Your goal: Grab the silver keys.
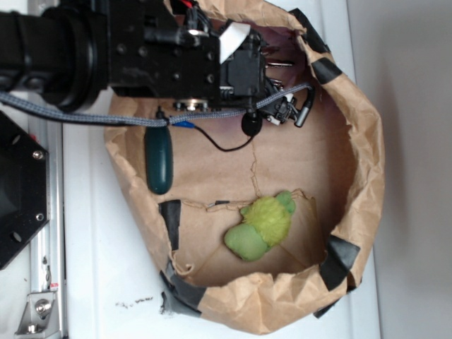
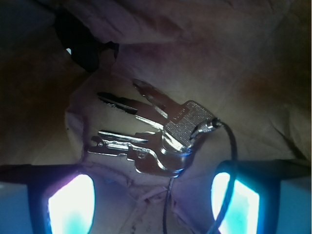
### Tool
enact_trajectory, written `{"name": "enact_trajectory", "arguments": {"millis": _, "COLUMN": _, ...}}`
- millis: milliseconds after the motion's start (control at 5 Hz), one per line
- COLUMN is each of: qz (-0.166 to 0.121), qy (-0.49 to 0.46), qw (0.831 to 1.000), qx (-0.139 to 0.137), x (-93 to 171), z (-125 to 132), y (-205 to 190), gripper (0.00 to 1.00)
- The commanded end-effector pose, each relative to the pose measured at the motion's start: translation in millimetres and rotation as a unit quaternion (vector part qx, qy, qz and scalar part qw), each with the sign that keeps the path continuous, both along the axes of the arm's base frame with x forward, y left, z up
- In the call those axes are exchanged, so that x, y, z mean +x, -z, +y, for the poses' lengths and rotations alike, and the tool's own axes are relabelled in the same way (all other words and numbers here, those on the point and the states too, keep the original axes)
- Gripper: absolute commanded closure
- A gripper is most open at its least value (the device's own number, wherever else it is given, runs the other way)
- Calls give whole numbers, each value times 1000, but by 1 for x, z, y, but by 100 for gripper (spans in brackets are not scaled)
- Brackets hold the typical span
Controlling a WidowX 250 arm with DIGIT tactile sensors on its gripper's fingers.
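Note:
The silver keys (image 2: 156, 136) lie fanned out on crumpled brown paper, joined by a ring at their right end. In the wrist view they sit just ahead of my gripper (image 2: 153, 195), which is open, with its glowing pads (image 2: 70, 202) standing wide to either side and nothing between them. A thin black cord (image 2: 233, 161) runs from the ring down past the right finger. In the exterior view my gripper (image 1: 286, 81) hangs over the upper part of the paper bag (image 1: 367, 141). Only slivers of the silver keys (image 1: 277, 65) show beside it.
A green plush toy (image 1: 261, 224) lies low in the bag. A dark green oval capsule (image 1: 159, 162) rests at the bag's left wall. A black cable (image 1: 226, 145) loops under the arm. Black tape patches (image 1: 339, 258) mark the rim. A white surface surrounds the bag.

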State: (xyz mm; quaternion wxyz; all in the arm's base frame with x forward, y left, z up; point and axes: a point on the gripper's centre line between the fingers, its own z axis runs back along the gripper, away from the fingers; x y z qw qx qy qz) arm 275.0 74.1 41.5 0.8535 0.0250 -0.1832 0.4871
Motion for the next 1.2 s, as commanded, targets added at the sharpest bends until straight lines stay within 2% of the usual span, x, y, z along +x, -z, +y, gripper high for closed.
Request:
{"name": "enact_trajectory", "arguments": {"millis": 0, "qz": -26, "qy": -19, "qw": 999, "qx": 3, "x": 3, "z": 15, "y": -14, "gripper": 0}}
{"name": "enact_trajectory", "arguments": {"millis": 200, "qz": -27, "qy": -20, "qw": 999, "qx": -2, "x": 3, "z": 15, "y": -15, "gripper": 100}}
{"name": "enact_trajectory", "arguments": {"millis": 1000, "qz": -24, "qy": -17, "qw": 1000, "qx": -9, "x": 3, "z": 15, "y": -16, "gripper": 100}}
